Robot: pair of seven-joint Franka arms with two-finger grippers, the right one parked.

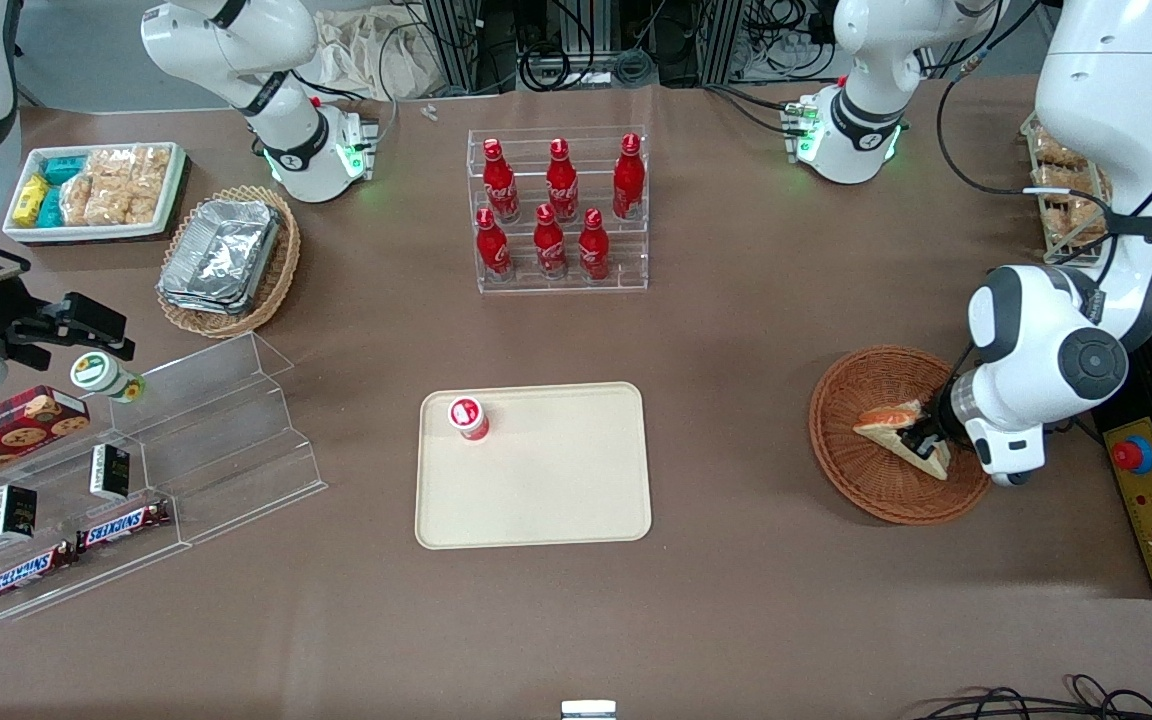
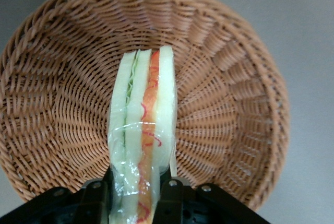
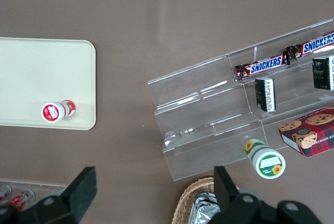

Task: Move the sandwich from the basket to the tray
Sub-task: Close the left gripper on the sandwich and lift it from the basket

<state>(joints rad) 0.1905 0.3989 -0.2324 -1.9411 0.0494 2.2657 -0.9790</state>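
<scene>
Gripping the sandwich (image 2: 142, 130) edgewise, your gripper (image 2: 136, 195) sits over the basket (image 2: 52, 78); lift straight, then cross to the tray (image 1: 556, 500).

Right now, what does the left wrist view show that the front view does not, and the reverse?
Only the left wrist view shows the sandwich's filling edge close up: pale green and red-orange layers under clear wrap, with a dark finger pressed on each side of it. Of the two, only the front view shows the beige tray holding a red-capped cup, the Coca-Cola bottles, and the Snickers bars. Both show the gripper shut on the sandwich over the round wicker basket.
</scene>
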